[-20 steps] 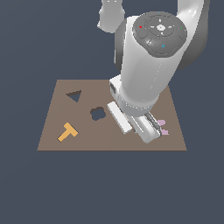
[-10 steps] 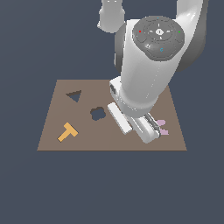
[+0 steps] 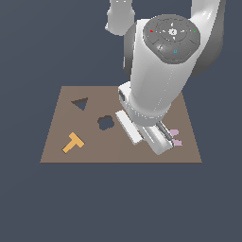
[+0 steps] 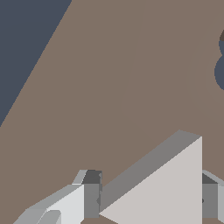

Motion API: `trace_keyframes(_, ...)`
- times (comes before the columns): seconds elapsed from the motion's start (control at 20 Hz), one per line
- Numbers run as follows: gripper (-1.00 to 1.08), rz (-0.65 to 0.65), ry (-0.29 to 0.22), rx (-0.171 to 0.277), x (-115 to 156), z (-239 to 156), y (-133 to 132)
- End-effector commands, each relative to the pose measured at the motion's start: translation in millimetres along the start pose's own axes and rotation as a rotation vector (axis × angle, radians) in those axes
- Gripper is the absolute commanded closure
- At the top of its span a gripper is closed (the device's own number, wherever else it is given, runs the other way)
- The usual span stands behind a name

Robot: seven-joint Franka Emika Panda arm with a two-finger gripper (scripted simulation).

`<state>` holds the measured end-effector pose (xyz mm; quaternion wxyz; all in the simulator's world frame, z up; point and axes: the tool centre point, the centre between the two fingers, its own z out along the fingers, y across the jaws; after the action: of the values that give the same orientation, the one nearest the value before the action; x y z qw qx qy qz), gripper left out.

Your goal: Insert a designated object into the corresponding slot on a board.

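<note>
One slot [image 3: 80, 103] lies well apart from the tool [image 4: 148, 203], toward the exterior view's far left; the tool grips the triangle block [image 4: 168, 188].

Arm [image 3: 156, 80] is glossy white w/ fat rounded segments. Big dark grey round cap [image 3: 173, 34] on top, has ring grooves plus tiny red, green and blue dots. Darker grey shell behind it. Gripper [image 4: 148, 203] body is a white boxy bar; fingers [image 4: 91, 199] light grey w/ darker grey pads, blocky and angular.
</note>
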<state>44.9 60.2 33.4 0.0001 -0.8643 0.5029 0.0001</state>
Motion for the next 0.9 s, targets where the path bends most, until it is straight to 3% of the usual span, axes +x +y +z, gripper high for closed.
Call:
trace_keyframes(0.0, 1.08, 0.003, 0.0, 0.0, 2, 0, 2)
trace_keyframes(0.45, 1.08, 0.047, 0.0, 0.0, 31, -1, 39)
trace_keyframes(0.85, 1.08, 0.137, 0.0, 0.0, 86, -4, 116)
